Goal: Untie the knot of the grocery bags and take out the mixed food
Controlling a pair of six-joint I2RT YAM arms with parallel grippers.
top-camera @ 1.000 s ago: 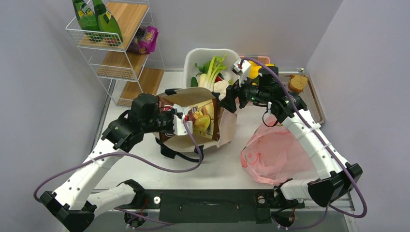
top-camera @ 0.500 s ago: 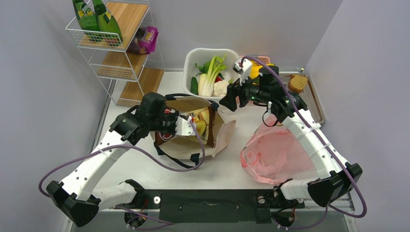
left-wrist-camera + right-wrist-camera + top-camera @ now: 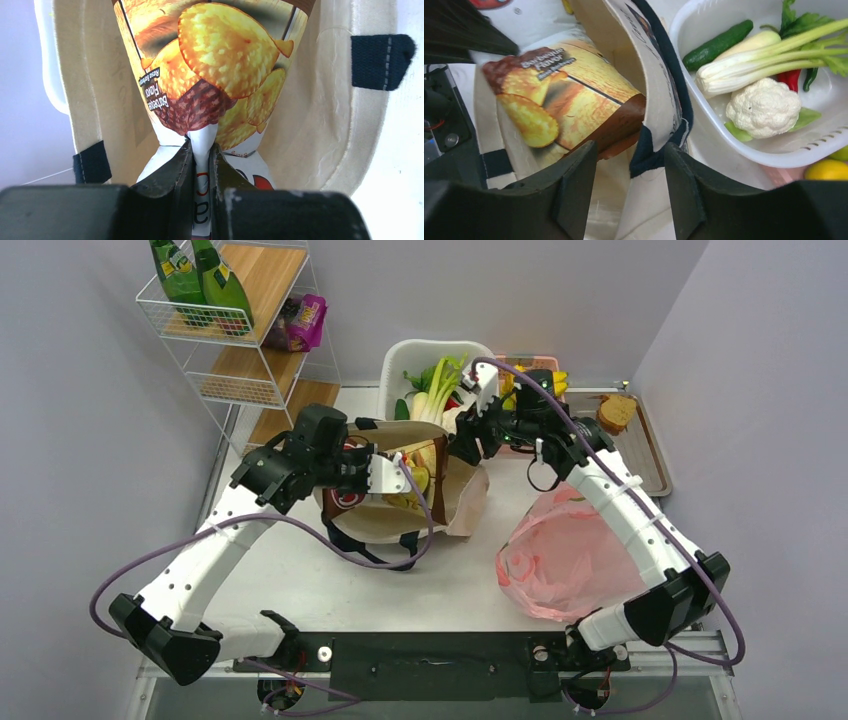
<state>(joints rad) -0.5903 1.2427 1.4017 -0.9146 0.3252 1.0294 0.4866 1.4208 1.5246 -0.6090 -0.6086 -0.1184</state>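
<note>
Left wrist view: left pincer pinches the brown snack packet inside the canvas tote.

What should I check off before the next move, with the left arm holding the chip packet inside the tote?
1. Grip of the left end effector on the chip packet seam: ok, shut on it.
2. Packet out of the tote: not ok, it lies inside the mouth.
3. Tote rim between the fingers of the right end effector: ok.
4. Right clamp on that rim: not ok, jaws apart.
5. Only one packet pinched: cannot tell, red-and-white print shows under the left fingers.
6. Clearance from the pink bag: ok, it lies apart from the tote.
</note>
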